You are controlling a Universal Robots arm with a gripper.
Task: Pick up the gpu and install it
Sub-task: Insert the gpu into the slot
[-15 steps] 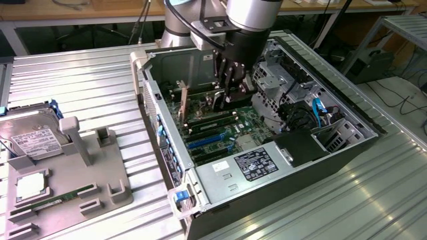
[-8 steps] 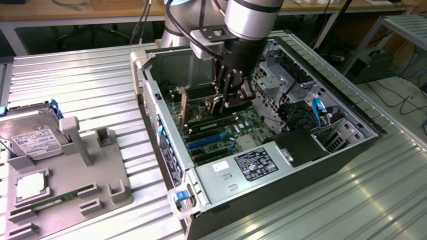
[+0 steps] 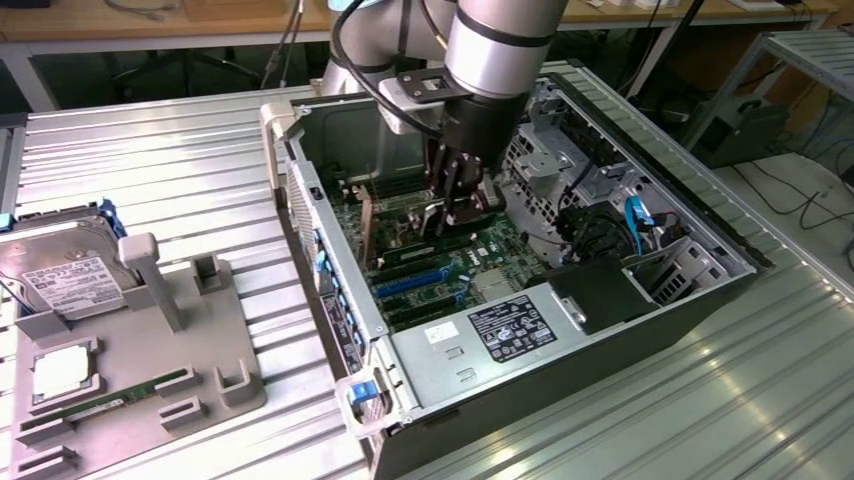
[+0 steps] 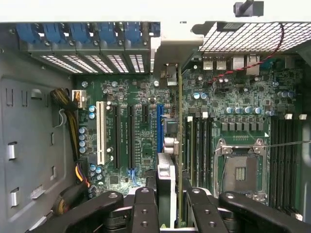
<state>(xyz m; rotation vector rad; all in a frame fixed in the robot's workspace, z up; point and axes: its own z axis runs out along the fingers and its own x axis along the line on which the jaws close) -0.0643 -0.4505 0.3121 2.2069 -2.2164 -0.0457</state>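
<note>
Ribbed metal surface (image 3: 160, 170), open case (image 3: 310, 215) | gripper (image 4: 170, 194) narrow, holding gpu (image 4: 180, 145) edge-on over slots (image 4: 159, 131) | installing, likely unseated; needs square alignment

Bright, even light, soft shadows, some washed-out glare.

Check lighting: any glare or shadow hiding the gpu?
Wrist view: the strip past the case is blown white; motherboard evenly lit, gpu edge-on, no glare. Exterior view: case interior dimmer around the fingers; bright sheen on the table.
</note>
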